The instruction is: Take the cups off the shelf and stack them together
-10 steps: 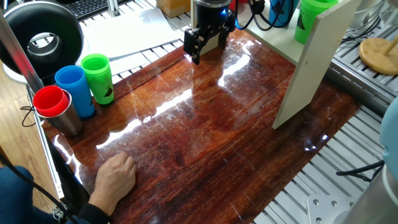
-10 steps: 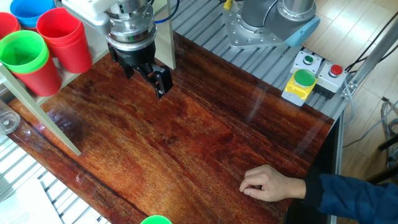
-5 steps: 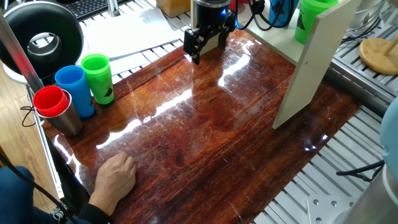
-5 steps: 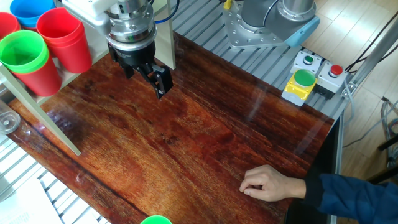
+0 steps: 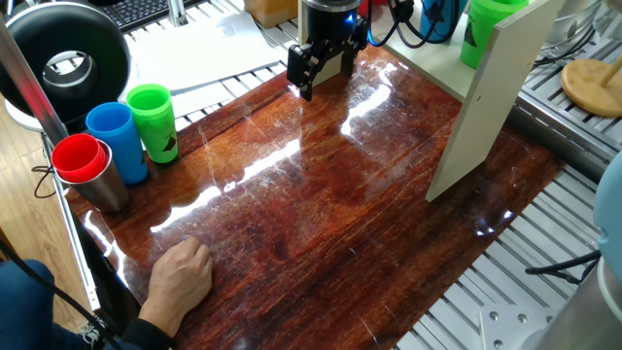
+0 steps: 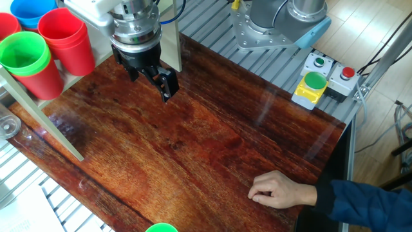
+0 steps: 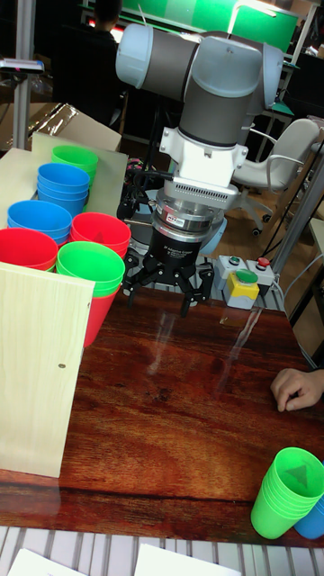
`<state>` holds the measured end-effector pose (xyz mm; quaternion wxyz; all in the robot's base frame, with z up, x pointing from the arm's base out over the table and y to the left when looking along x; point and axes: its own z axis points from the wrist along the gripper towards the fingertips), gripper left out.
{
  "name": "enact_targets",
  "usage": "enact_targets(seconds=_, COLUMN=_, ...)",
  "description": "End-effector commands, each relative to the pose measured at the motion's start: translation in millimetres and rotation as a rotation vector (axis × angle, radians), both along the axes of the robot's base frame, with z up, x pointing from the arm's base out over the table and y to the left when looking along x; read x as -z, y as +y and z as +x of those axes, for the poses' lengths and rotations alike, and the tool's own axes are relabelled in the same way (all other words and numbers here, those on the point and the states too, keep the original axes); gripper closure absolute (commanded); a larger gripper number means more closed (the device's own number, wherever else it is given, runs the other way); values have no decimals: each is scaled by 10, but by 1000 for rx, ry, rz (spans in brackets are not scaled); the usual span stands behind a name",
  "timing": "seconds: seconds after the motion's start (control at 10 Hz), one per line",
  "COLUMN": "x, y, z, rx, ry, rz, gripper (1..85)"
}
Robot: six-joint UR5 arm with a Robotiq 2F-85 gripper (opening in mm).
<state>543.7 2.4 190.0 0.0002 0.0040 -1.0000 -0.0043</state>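
My gripper point(image 7: 158, 292) hangs open and empty well above the wooden table, right beside the shelf point(image 7: 40, 360); it also shows in all three fixed views point(image 5: 316, 78) point(image 6: 151, 84). On the shelf stand several cups: a red cup point(image 7: 90, 265) nearest the gripper, green cups, red cups point(image 7: 99, 232) and blue cups point(image 7: 63, 184) behind it. One fixed view shows the cream shelf panel point(image 5: 491, 107) with a green cup point(image 5: 489, 34) behind it. Off the shelf, a green cup point(image 5: 153, 122), a blue cup point(image 5: 117, 141) and a red cup point(image 5: 80, 158) stand at the table's left edge.
The red cup sits inside a grey metal tumbler point(image 5: 105, 190). A person's hand point(image 5: 180, 277) point(image 6: 277, 190) rests on the table's near edge. A button box point(image 6: 315, 84) stands beyond the table by the robot base. A round black object point(image 5: 63, 58) lies at the back left.
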Motion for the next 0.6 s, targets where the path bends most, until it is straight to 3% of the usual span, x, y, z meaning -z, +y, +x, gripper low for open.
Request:
enact_targets(seconds=0.0, x=-24, y=-311, z=-181, rx=-414, ry=92, rz=-113, gripper=840)
enact_targets(seconds=0.2, x=-13, y=-230, z=-187, rx=-439, ry=103, rz=-118, gripper=840)
enact_targets(seconds=0.3, x=-22, y=-215, z=-203, rx=-445, ry=121, rz=-142, gripper=840)
enact_targets(seconds=0.5, x=-25, y=-81, z=-217, rx=-472, ry=126, rz=-127, gripper=840)
